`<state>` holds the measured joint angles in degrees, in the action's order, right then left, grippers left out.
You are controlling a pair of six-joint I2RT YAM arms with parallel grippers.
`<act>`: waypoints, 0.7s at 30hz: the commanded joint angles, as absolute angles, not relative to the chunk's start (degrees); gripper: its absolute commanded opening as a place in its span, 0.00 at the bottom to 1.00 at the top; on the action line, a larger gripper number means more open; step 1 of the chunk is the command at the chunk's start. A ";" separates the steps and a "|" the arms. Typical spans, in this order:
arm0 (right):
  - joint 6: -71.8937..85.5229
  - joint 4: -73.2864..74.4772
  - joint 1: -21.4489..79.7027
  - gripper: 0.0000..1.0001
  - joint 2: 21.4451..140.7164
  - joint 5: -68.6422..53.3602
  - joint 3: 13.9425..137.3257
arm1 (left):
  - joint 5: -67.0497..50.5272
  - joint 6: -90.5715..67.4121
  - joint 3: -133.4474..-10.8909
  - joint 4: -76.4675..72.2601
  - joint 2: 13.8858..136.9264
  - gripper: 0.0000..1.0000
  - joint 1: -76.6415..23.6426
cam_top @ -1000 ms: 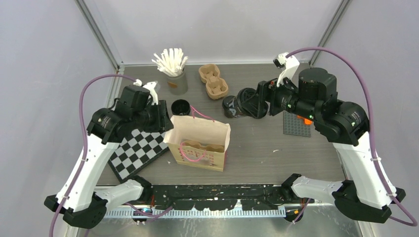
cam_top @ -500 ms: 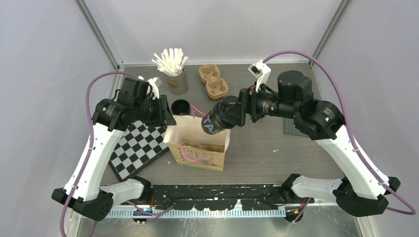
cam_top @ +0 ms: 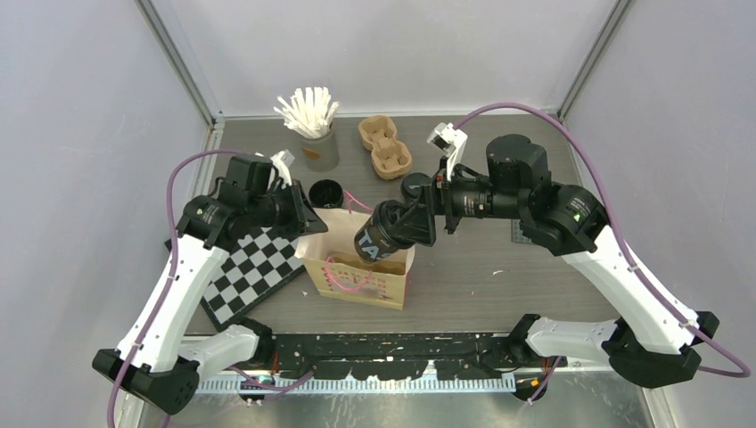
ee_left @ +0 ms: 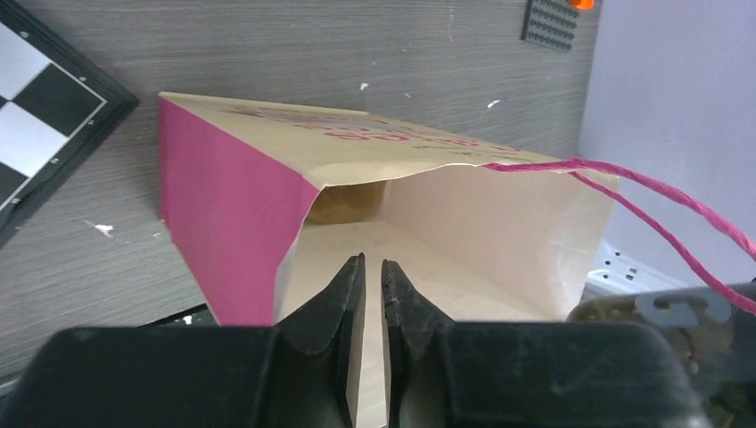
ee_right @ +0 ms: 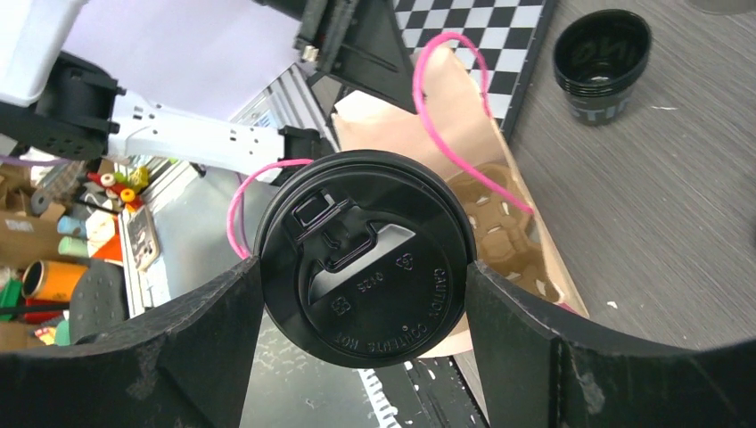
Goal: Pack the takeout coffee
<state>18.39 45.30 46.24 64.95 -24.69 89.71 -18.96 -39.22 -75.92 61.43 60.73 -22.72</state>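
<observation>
My right gripper is shut on a lidded black takeout coffee cup, its fingers pressed on both sides of the round lid. The cup hangs tilted, bottom first, over the mouth of the standing paper bag. A brown cup carrier sits inside the bag. My left gripper is at the bag's upper left rim. In the left wrist view its jaws point into the bag, nearly together with a thin slit and nothing seen between them. An open black cup stands behind the bag.
A grey cup of white sticks and a second brown carrier stand at the back. A checkerboard lies left of the bag, under my left arm. A grey studded plate lies at the right.
My right arm lifted the lidded cup from the table at the back and carried it left to above the bag. My left gripper's jaws narrowed at the bag's rim.
</observation>
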 commanded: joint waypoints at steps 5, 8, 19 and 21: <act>16.93 43.50 53.39 0.70 68.72 -21.02 94.62 | -25.38 -45.98 -73.73 51.01 58.85 0.15 -22.60; 15.33 44.00 57.11 0.70 71.41 -15.86 96.81 | -24.12 -44.80 -76.30 51.27 59.04 0.24 -22.54; 1.38 43.09 60.85 0.71 77.00 -1.53 97.89 | -3.71 -33.58 -90.30 73.11 62.51 0.34 -22.50; -1.43 44.54 60.88 0.71 78.11 -1.69 98.74 | -4.69 -33.04 -89.55 72.65 62.97 0.36 -22.51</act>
<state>6.55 45.47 60.64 77.30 -5.41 95.33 -8.40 -36.71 -89.67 67.85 61.52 -22.72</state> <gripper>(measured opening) 0.811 0.344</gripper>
